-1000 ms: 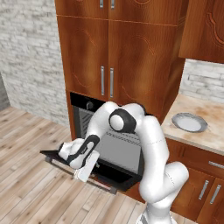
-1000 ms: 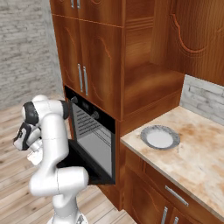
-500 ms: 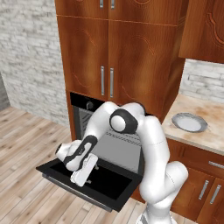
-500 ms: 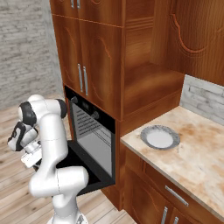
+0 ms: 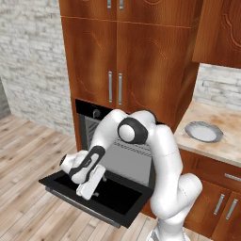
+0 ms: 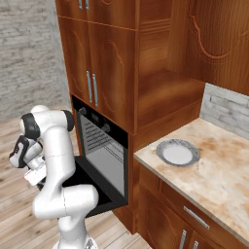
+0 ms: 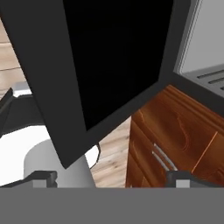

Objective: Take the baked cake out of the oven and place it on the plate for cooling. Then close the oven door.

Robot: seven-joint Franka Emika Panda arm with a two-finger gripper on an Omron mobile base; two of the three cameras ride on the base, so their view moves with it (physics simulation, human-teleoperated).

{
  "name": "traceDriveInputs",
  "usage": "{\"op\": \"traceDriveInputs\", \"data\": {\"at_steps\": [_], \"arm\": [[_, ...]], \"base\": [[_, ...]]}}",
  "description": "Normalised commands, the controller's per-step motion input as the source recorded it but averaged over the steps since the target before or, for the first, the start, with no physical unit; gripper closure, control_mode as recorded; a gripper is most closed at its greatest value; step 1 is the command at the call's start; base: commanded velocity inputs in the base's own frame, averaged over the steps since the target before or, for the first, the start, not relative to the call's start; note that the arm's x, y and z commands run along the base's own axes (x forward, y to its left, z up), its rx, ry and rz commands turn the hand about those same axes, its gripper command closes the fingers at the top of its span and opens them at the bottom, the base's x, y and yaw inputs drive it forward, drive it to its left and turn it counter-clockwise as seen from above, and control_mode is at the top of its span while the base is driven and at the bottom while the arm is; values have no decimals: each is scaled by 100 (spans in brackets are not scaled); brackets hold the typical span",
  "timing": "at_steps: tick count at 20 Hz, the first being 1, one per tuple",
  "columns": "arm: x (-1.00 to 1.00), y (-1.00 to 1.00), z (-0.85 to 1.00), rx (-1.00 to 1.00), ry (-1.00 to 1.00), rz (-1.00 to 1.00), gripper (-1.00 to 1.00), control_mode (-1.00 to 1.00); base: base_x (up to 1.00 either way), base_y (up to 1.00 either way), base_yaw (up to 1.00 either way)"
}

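The black oven (image 5: 90, 111) (image 6: 95, 121) stands in its wood surround with the oven door (image 5: 115, 198) (image 6: 97, 187) swung down flat. My gripper (image 5: 85, 193) (image 6: 35, 176) hangs just over the door's outer edge, open, with nothing between its fingertips (image 7: 43, 177). In the hand view the black oven door (image 7: 109, 57) looms close, with the pale oven cavity (image 7: 205, 39) beside it. The round grey-white plate (image 5: 203, 132) (image 6: 177, 152) lies bare on the counter to the right. The baked cake is out of view.
Brown wooden cabinet doors (image 5: 117, 61) rise above the oven, and drawers (image 7: 175, 140) sit under the marbled counter (image 6: 219, 175). Wooden floor (image 5: 28, 160) stretches left of the lowered door. A brick wall (image 5: 33, 56) stands at the left.
The oven door has swung from half-lowered to flat. My gripper went down and outward with it, and its jaws have spread wide.
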Motion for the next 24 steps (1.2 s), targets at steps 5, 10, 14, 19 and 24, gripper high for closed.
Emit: {"op": "traceDriveInputs", "data": {"at_steps": [5,10,14,19,24], "arm": [[18,-5,0,-1,-8,0,-100,-100],[26,-14,0,0,-12,3,-100,-100],[28,-22,0,0,-10,12,-100,-100],[23,-29,-1,-2,-21,3,-100,-100],[22,-26,-3,-3,-23,0,-100,-100]], "base": [[0,0,0],[0,0,0],[0,0,0],[0,0,0],[0,0,0]]}}
